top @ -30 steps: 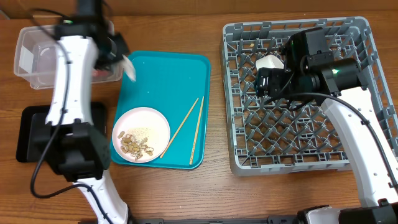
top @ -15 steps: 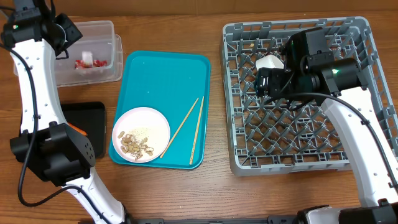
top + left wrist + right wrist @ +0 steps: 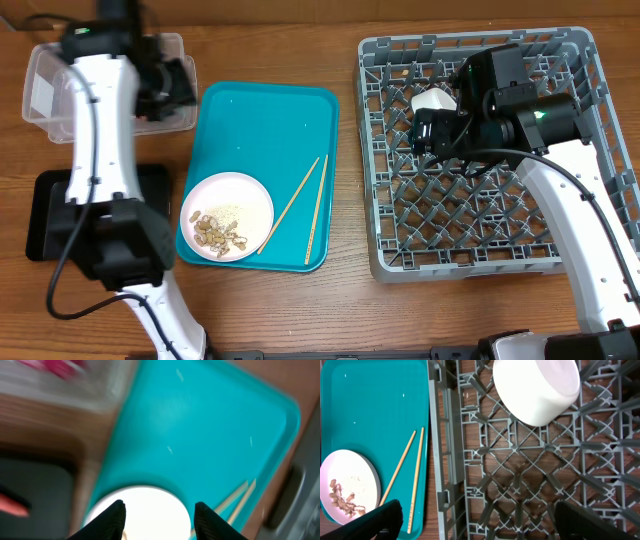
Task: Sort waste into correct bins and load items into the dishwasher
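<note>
My left gripper (image 3: 176, 90) hangs open and empty over the right end of the clear tub (image 3: 45, 95), beside the teal tray (image 3: 265, 130). Its blurred wrist view looks down on the white plate (image 3: 142, 510), the chopsticks (image 3: 239, 498) and a red wrapper (image 3: 62, 367) in the tub. The plate (image 3: 227, 217) carries peanuts (image 3: 220, 232) and rice scraps. Two chopsticks (image 3: 300, 205) lie on the teal tray. My right gripper (image 3: 485, 522) stands wide open over the grey dish rack (image 3: 500, 240), near a white bowl (image 3: 536, 389) lying in it.
The black tray (image 3: 45, 215) sits in front of the tub, partly under my left arm, and an orange blur (image 3: 12, 505) shows on it. The rack's tall openwork wall (image 3: 445, 460) stands between the teal tray and the rack floor.
My left gripper, shut on a small white wrapper a second ago, swung left over the tub, opened and let it go. It has come back right. The right arm has not moved.
</note>
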Robot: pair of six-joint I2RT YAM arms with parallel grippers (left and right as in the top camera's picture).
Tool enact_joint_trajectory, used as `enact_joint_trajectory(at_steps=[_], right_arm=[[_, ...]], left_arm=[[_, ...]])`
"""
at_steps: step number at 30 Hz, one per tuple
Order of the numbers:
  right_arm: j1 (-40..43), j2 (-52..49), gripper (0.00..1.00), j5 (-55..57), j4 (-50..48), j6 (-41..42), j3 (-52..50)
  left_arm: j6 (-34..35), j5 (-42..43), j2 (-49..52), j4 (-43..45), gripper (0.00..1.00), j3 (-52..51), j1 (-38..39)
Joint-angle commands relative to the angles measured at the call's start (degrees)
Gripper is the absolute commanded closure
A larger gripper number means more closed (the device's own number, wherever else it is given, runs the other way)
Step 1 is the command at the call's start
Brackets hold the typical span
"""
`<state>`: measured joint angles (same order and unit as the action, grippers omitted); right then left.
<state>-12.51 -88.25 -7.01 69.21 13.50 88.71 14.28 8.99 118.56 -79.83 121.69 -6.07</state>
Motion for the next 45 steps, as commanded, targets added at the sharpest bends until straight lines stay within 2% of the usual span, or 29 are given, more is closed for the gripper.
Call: enact_joint_trajectory(at_steps=[1, 5, 9, 14, 19, 26, 30, 34, 45], right_arm=[[-0.5, 0.7, 0.00, -1.7, 0.4, 0.2, 0.3], [-2.5, 0.7, 0.00, -3.1, 0.1, 0.7, 0.3], [-7.9, 0.3, 0.00, -3.1, -1.1, 2.8, 0.3], [-17.3, -3.5, 0.00, -3.0, -6.0, 8.3, 0.3], [-23.0, -10.2, 0.03, -2.7, -9.0, 15.0, 0.3], [-27.7, -20.5, 0.16, -2.5, -12.0, 21.5, 0.3], [-29.2, -24.4, 0.33, -2.5, -14.5, 23.1, 0.3], [-30.2, -27.2, 0.45, -0.1, -14.7, 25.8, 0.3], [-31.8, -33.4, 0.46, 0.8, -15.2, 27.8, 0.3]], left_arm=[[-1.8, -3.5, 0.3, -3.6, 0.53, 0.0, 5.0], [-0.6, -4.8, 0.3, -6.3, 0.52, 0.0, 6.8], [0.5, -7.4, 0.3, -10.1, 0.51, 0.0, 6.3], [0.5, -9.2, 0.3, -12.5, 0.45, 0.0, 3.9], [0.5, -9.2, 0.3, -12.5, 0.41, 0.0, 2.7], [0.5, -9.2, 0.3, -12.1, 0.41, 0.0, 2.2], [0.5, -9.2, 0.3, -11.6, 0.40, 0.0, 2.2], [0.5, -9.2, 0.3, -11.4, 0.40, 0.0, 2.2], [0.5, -9.2, 0.3, -11.3, 0.39, 0.0, 2.2]])
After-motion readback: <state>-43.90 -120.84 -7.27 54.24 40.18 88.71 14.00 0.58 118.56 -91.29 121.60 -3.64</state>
